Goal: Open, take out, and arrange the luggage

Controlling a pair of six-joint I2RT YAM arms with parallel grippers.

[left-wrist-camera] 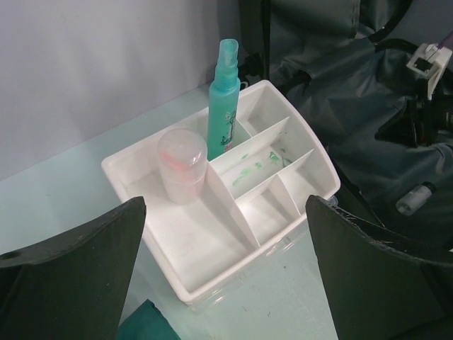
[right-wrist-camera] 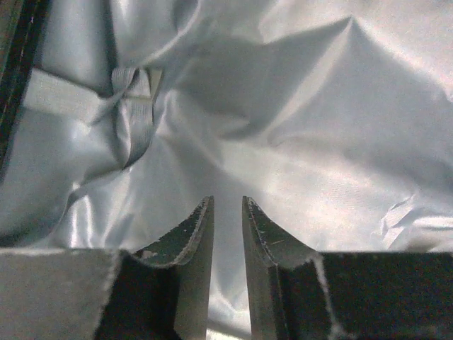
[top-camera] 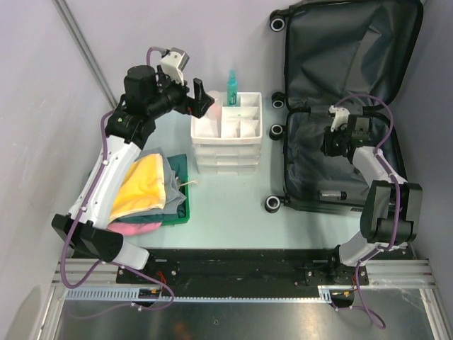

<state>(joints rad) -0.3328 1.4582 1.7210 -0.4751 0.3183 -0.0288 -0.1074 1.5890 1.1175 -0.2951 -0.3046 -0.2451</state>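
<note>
Now the luggage (top-camera: 354, 42) is seen lying open on the right side of the table, with its grey lining facing up. Its long side is pointed away from the arms, with the lid half far and the other half near. The right gripper (right-wrist-camera: 226, 205) is held low inside it, just over the lining, so the right arm is much the nearer one. Its jaws are nearly together, with only a thin gap, and nothing is seen held between them. A small bottle (top-camera: 331, 193) can be seen in the near half, closer to the arm bases than the jaws are, so a pull back toward the base is likely needed. The left gripper (left-wrist-camera: 223, 212) is held above the white box (top-camera: 226, 152), well apart from the luggage, with its jaws wide apart and empty. A green spray bottle (left-wrist-camera: 225, 106) is stood in the box, but its label cannot be read. No other writing can be seen.
</note>
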